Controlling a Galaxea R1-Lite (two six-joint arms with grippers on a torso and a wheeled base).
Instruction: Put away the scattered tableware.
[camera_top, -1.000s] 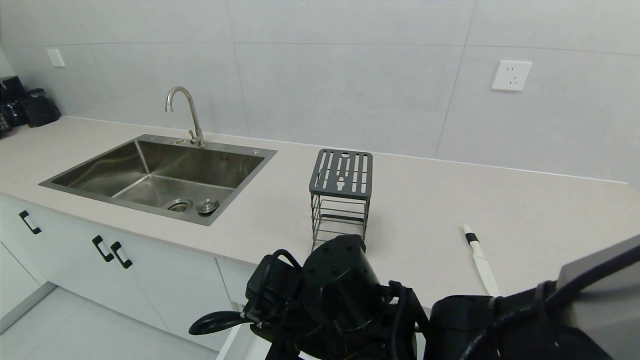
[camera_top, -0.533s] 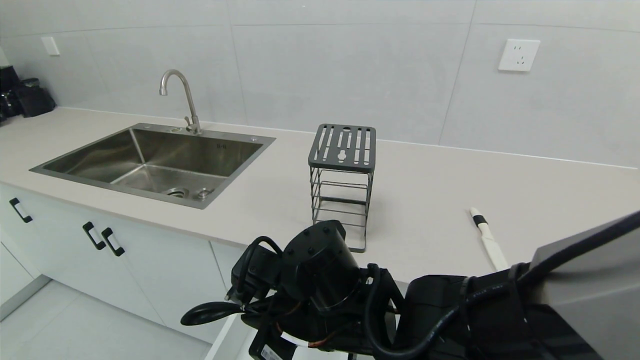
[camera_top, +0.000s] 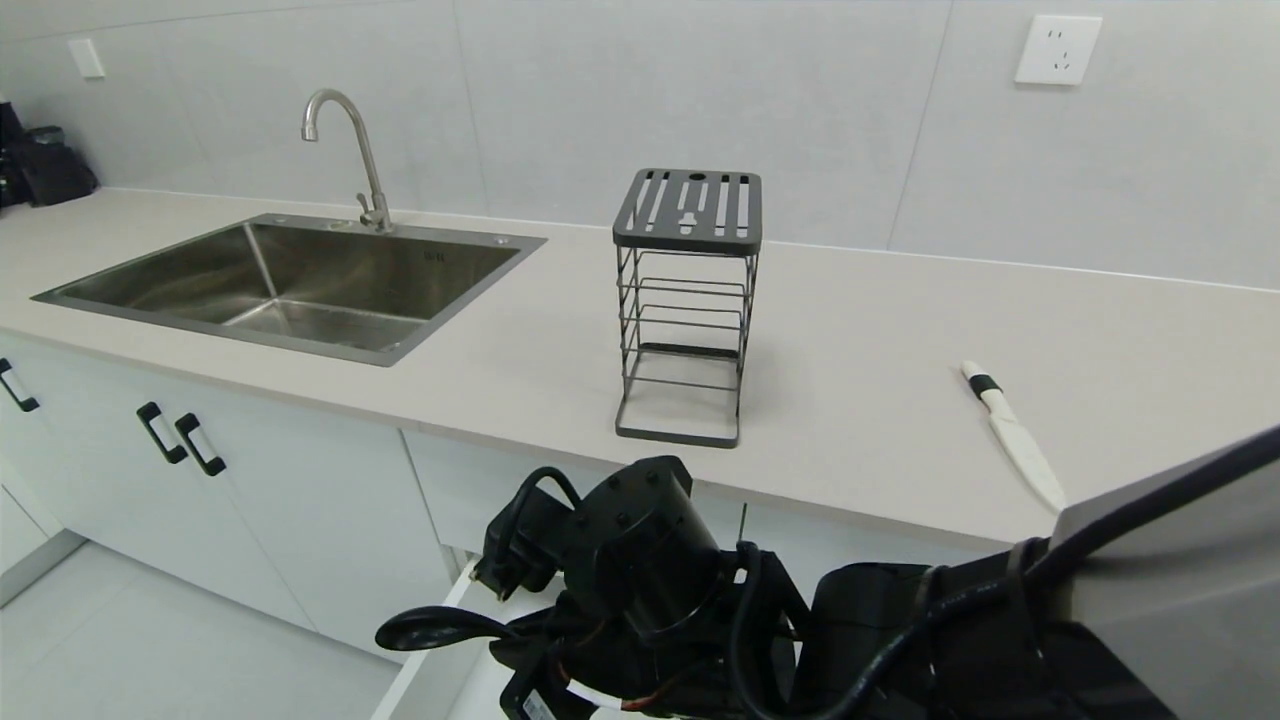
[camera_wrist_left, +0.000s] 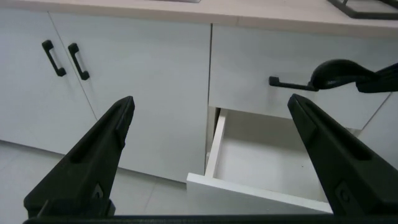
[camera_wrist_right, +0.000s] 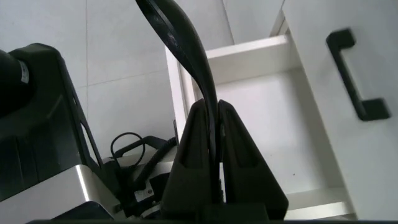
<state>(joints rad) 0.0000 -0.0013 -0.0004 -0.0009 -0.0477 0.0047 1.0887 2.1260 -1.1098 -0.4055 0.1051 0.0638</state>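
A black spoon (camera_wrist_right: 177, 37) is clamped by its handle in my right gripper (camera_wrist_right: 213, 109), which is shut on it. The spoon (camera_top: 430, 628) hangs in front of the cabinets, just above an open white drawer (camera_wrist_left: 267, 162). The drawer's inside (camera_wrist_right: 267, 124) looks bare. My left gripper (camera_wrist_left: 211, 102) is open with nothing between its fingers, and it faces the drawer and the spoon's bowl (camera_wrist_left: 333, 71). A white knife with a black band (camera_top: 1010, 435) lies on the countertop (camera_top: 860, 400) at the right, near the front edge.
A dark wire knife rack (camera_top: 688, 300) stands mid-counter. At the left are a steel sink (camera_top: 300, 280) and a faucet (camera_top: 345, 150). White cabinet doors with black handles (camera_top: 170, 440) lie below. The drawer above the open one has a black handle (camera_wrist_left: 289, 82).
The head camera has dropped, so the counter sits higher in the picture and the open drawer has come into sight. The spoon stays held in about the same place.
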